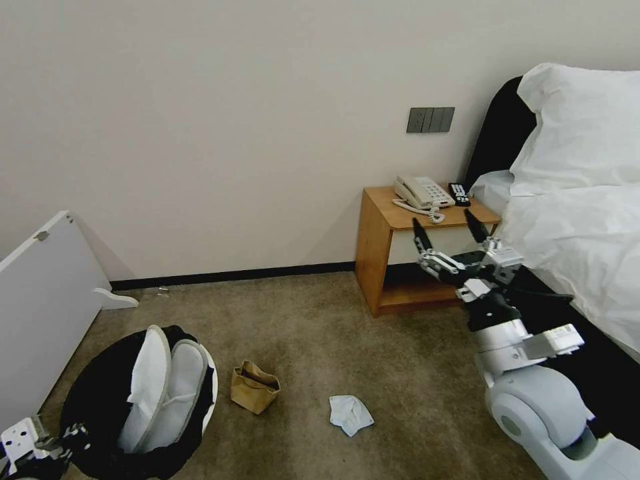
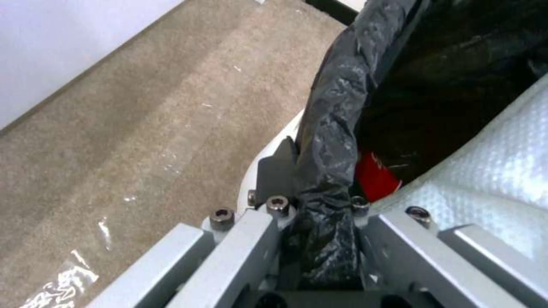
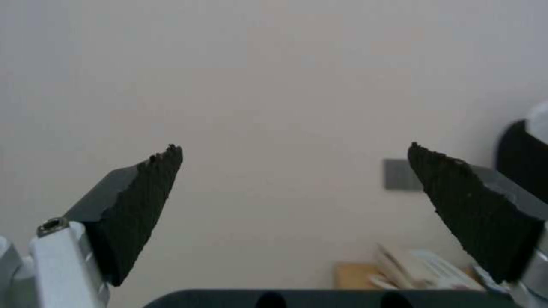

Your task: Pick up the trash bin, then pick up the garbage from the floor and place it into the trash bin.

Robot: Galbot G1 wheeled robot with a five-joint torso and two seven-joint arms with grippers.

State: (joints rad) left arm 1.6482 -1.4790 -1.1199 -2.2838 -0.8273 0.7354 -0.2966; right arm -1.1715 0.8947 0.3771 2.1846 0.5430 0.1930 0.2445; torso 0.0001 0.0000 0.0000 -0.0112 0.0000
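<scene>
The small round white plastic trash bin (image 1: pixel 143 400), lined with crinkly black bag, is held by the left gripper (image 2: pixel 320 214), jaws clamped on its rim; two white slippers stand inside. Beside the bin, a brown paper bag (image 1: pixel 253 387) and crumpled white tissue (image 1: pixel 350 413) lie on beige carpet (image 1: pixel 400 360). The right gripper (image 1: pixel 450 227) is raised, jaws spread; a low, vertical descent onto the bag is advised.

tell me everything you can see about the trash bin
The trash bin is a small round white plastic bin lined with a crinkly black bag folded over its rim. It sits low at the robot's left, the left gripper clamped on its rim. Two white slippers stand inside; the left wrist view shows something red deeper in.
</scene>
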